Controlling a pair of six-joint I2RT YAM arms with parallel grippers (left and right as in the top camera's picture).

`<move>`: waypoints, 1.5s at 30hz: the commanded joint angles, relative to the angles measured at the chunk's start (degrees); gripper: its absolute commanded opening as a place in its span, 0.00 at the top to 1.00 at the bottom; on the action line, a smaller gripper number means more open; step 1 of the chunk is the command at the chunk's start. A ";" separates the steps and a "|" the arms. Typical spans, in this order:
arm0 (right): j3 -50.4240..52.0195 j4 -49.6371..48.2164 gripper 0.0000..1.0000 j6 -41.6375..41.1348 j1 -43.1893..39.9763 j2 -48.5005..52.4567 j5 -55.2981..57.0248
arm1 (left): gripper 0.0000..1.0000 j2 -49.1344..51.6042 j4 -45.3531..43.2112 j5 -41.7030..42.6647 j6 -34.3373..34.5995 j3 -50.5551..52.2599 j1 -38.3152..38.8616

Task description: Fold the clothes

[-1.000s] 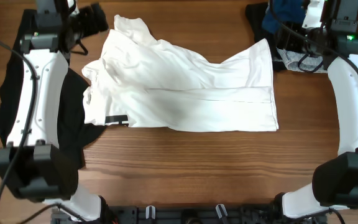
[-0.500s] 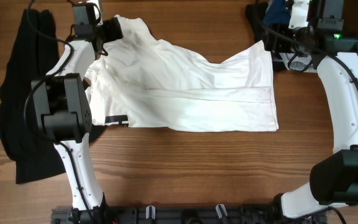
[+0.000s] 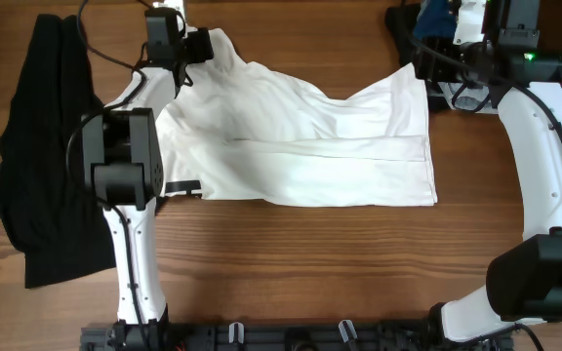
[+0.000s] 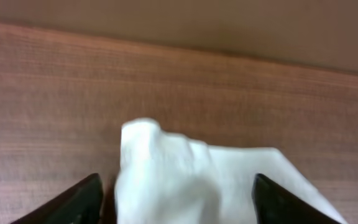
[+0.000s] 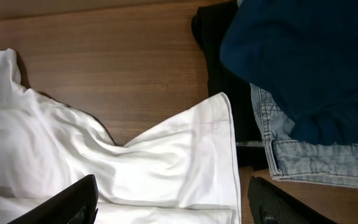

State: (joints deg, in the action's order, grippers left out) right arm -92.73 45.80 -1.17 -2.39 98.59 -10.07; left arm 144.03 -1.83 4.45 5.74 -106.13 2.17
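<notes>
We see the black garment (image 3: 42, 146) crumpled along the left side of the table (image 3: 291, 253). The left gripper (image 4: 176, 183) is at the far-left corner of the white T-shirt (image 3: 301, 146). Its fingers (image 4: 82, 199) are spread with a bunched shirt corner between them, not pinched. The shirt lies mid-table, mostly flat, with a hem line across the middle and a bit of black print (image 3: 183, 188) at its left edge. The right gripper (image 5: 171, 186) hovers over the shirt's far-right corner, spread wide and gripping nothing. Just right of that corner we see a blue garment (image 5: 303, 56) on jeans (image 5: 316, 158).
</notes>
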 commanded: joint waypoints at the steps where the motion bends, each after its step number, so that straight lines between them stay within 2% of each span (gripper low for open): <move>1: -0.48 0.02 0.22 0.57 -0.02 0.85 -0.37 | 0.41 2.91 2.84 -0.46 -1.03 -4.37 0.52; 4: -0.48 0.02 0.22 0.55 -0.02 0.85 -0.74 | 0.46 2.89 10.43 -1.57 -1.05 -8.04 0.85; 7: -0.48 -0.20 0.22 0.55 -0.02 0.85 -2.99 | 0.46 2.91 21.22 -1.99 -1.07 -16.85 0.87; 9: -0.48 -0.07 0.23 0.55 -0.02 0.85 -3.15 | 0.51 2.91 27.47 -1.95 -1.09 -23.12 0.87; 11: -0.48 0.13 0.22 0.57 -0.02 0.85 -3.15 | 0.75 2.89 32.87 -1.77 -2.01 -28.55 0.92; 13: -0.48 0.48 0.23 0.55 -0.02 0.85 -3.15 | 0.89 2.89 36.20 -0.81 -2.75 -31.56 0.94; 15: -0.48 0.76 0.23 0.55 -0.02 0.85 -3.17 | 0.92 2.86 38.95 -0.83 -2.75 -33.77 0.94; 18: -0.48 0.96 0.23 0.59 -0.02 0.85 -3.58 | 0.93 2.91 39.80 -0.87 -2.73 -34.16 0.90; 21: -0.48 1.01 0.22 0.63 -0.02 0.85 -3.58 | 0.88 2.97 42.01 -0.85 -2.73 -34.51 0.90; 26: -0.48 0.94 0.22 0.59 -0.02 0.85 -4.92 | 0.83 2.97 53.31 -0.87 -2.25 -39.45 1.81; 28: -0.48 1.05 0.22 0.59 -0.02 0.85 -5.05 | 0.74 3.02 55.04 -0.90 -1.90 -39.54 1.95; 33: -0.48 1.60 0.21 0.63 -0.02 0.85 -5.05 | 0.53 6.29 51.98 -2.40 -1.88 -39.50 1.22; 34: -0.48 1.62 0.21 0.74 -0.02 0.85 -5.05 | 0.47 7.17 51.41 -2.60 -1.90 -39.50 1.01; 35: -0.48 1.60 0.21 0.76 -0.02 0.85 -5.05 | 0.35 8.09 50.66 -2.60 -1.88 -39.50 0.74; 37: -0.48 1.57 0.21 0.79 -0.02 0.85 -5.05 | 0.24 9.97 49.35 -2.62 -1.88 -39.50 0.22; 41: -0.48 1.62 0.21 0.79 -0.02 0.85 -5.05 | 0.22 12.15 46.58 -3.80 -1.92 -39.50 -0.13; 45: -0.48 1.62 0.21 0.76 -0.02 0.85 -5.05 | 0.27 12.85 44.17 -3.91 -2.56 -39.50 -0.11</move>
State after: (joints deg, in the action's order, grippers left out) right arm -92.73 47.37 -1.17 -2.39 98.59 -13.98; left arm 156.27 43.99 1.34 3.70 -144.55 2.07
